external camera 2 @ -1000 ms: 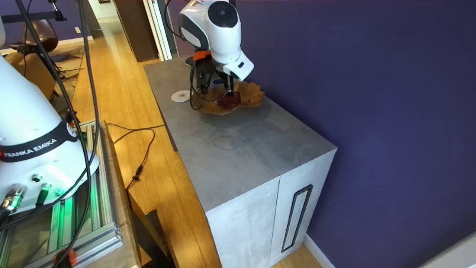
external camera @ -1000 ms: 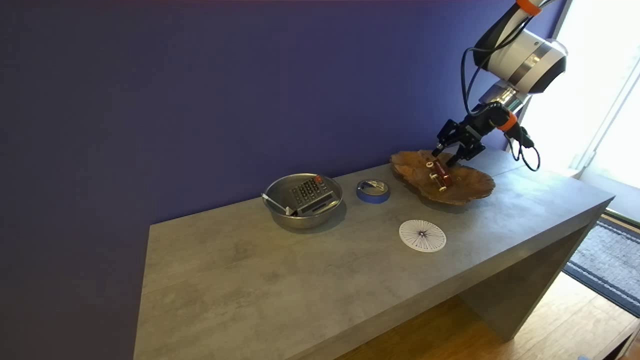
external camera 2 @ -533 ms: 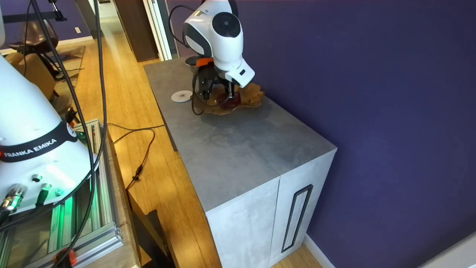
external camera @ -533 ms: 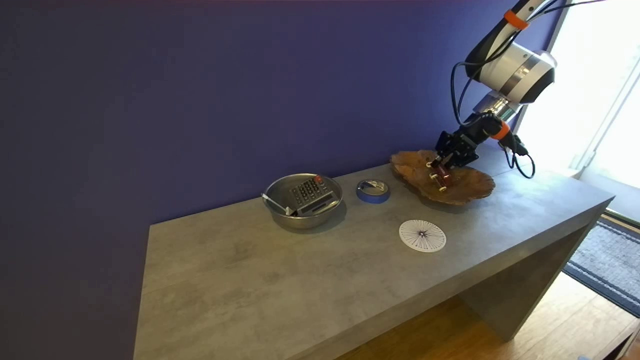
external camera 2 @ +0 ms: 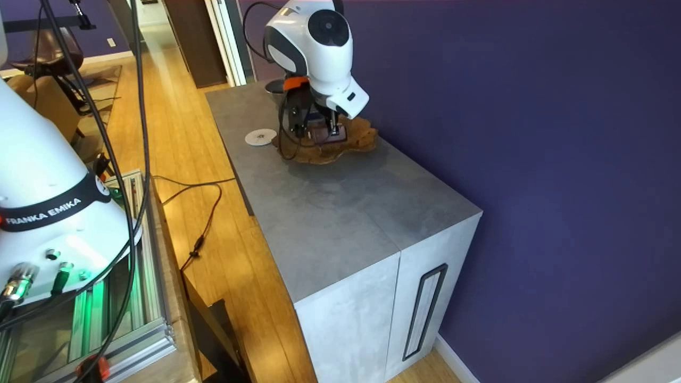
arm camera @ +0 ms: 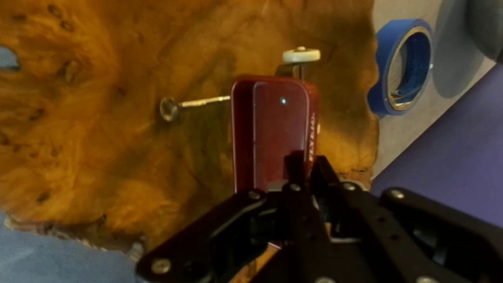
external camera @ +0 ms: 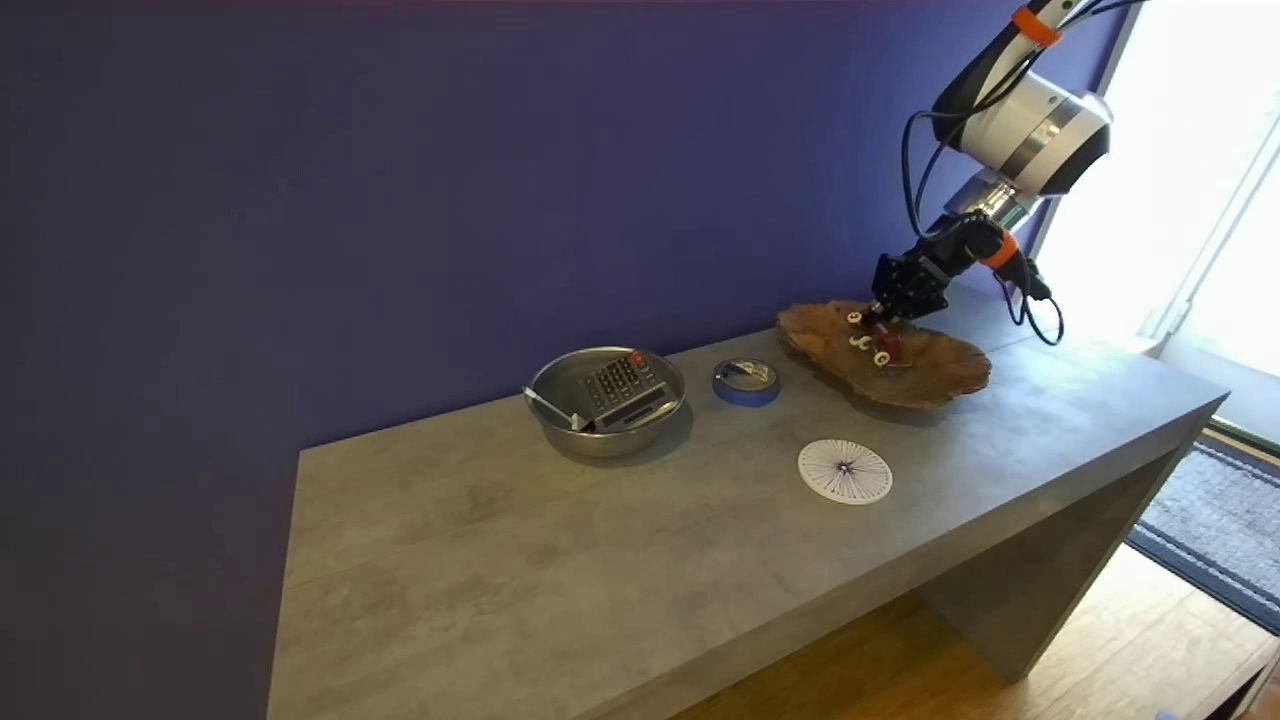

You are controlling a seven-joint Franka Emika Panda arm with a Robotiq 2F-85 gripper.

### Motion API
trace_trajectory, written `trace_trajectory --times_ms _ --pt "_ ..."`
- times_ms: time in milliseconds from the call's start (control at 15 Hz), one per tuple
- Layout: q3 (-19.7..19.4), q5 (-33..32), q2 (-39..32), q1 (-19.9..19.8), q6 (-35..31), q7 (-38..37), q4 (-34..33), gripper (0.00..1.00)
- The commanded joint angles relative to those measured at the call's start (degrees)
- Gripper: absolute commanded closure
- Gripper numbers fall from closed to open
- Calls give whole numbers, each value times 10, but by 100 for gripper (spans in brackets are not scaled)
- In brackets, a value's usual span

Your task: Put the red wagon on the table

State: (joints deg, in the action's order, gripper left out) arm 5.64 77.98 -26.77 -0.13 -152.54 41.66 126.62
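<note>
The red wagon [arm camera: 275, 129], a small dark-red tray on pale wheels, appears raised a little off the brown wooden dish [arm camera: 98, 137] and tilted. My gripper [arm camera: 309, 161] is shut on one of its long side walls, one finger inside the wagon and one outside. In both exterior views the wagon [external camera: 889, 343] hangs under the fingers, just over the dish [external camera: 940, 365]. The fingers hide part of the wagon's near end in the wrist view. The grey table [external camera: 600, 560] bears the dish at its far part.
A blue tape roll [external camera: 747, 383], a white patterned disc [external camera: 845, 472] and a metal bowl [external camera: 570, 440] holding a calculator [external camera: 625, 390] stand on the table. A purple wall [external camera: 500, 200] runs along its back. Beside the wagon shows a thin rod with a round end [arm camera: 169, 109].
My gripper came down to the wagon and its jaws shut on the side wall. Since half a second ago, gripper and wagon have risen slightly, and the wagon's wheels have shifted up.
</note>
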Motion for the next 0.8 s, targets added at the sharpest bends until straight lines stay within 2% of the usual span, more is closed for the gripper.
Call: trace_trajectory --times_ms 0,133,333,467,600,733 --pt "-14 -57 107 -10 40 -8 48 97" --pt "-40 -121 156 1 22 -33 62 97" --pt "-84 -276 195 12 -39 -115 85 97" --pt "-99 -372 201 8 -77 -168 106 97" --pt "-134 -466 200 27 -117 -226 139 97" --pt "-185 -560 182 57 -159 -283 167 97"
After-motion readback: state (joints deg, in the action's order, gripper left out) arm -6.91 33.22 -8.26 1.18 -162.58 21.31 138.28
